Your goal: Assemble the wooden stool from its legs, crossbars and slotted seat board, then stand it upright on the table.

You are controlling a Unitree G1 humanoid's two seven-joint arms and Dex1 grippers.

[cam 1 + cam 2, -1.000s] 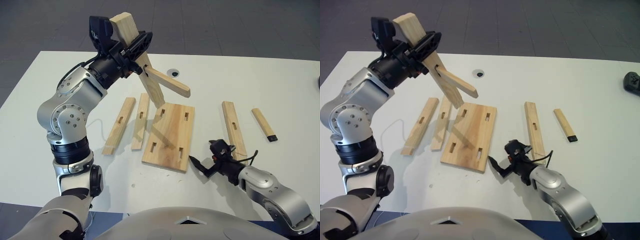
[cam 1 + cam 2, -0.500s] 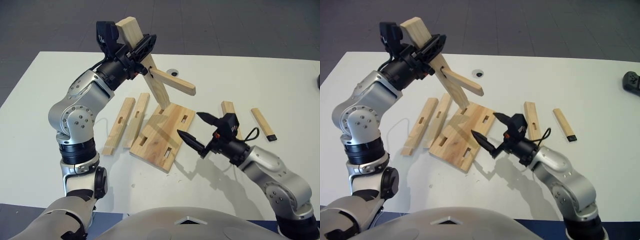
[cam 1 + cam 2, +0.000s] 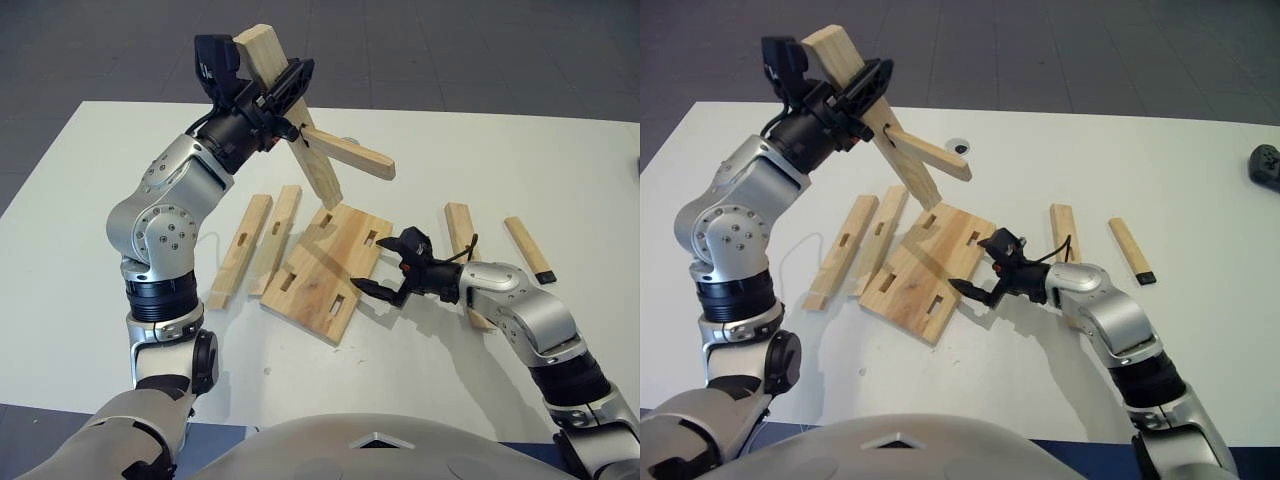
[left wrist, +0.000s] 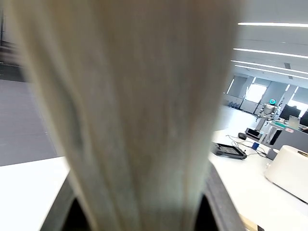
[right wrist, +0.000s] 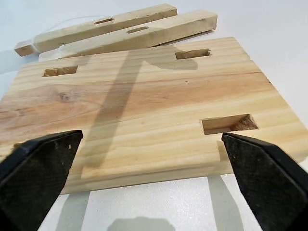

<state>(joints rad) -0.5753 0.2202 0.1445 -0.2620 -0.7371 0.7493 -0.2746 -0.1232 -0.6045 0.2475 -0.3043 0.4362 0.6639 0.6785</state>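
left jaws clamp leg-crossbar piece [image 3: 320,178] aloft | right jaws spread at seat board [image 5: 144,110] edge

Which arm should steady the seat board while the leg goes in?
Right. Its open right claw sits low at the edge of the seat board, facing it. The left claw is shut on the leg with crossbar, held above the board.

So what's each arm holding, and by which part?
Left gripper: a wooden leg with a crossbar slotted in, gripped on its upper part, above the crossbar. Right gripper: nothing, fingers open at the seat board edge.
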